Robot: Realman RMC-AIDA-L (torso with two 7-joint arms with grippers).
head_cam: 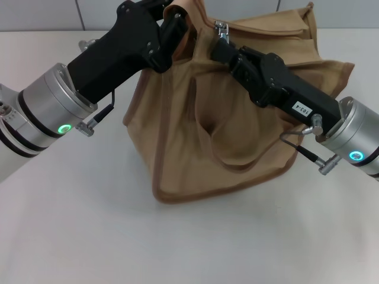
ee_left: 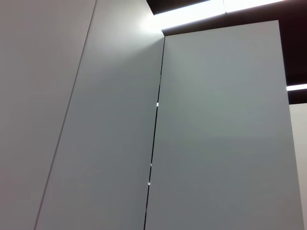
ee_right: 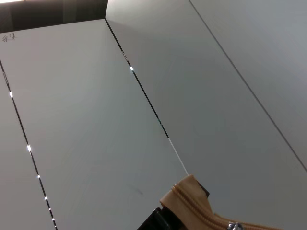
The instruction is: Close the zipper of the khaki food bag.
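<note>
The khaki food bag (head_cam: 195, 136) stands on the white table, a tan canvas tote with a strap handle hanging down its front. My left gripper (head_cam: 177, 25) is at the bag's top left end, shut on the tan fabric there and holding it up. My right gripper (head_cam: 220, 46) is at the top of the bag just right of it, closing on the zipper's silver pull tab (head_cam: 222, 28). In the right wrist view the end of the tan zipper track (ee_right: 199, 211) and a bit of the silver pull (ee_right: 233, 225) show at the edge. The left wrist view shows none of the bag.
The white table (head_cam: 89, 225) stretches around the bag, with open surface in front and to the left. Both forearms cross above the bag's upper part. The left wrist view shows only grey wall panels (ee_left: 216, 134) and ceiling lights.
</note>
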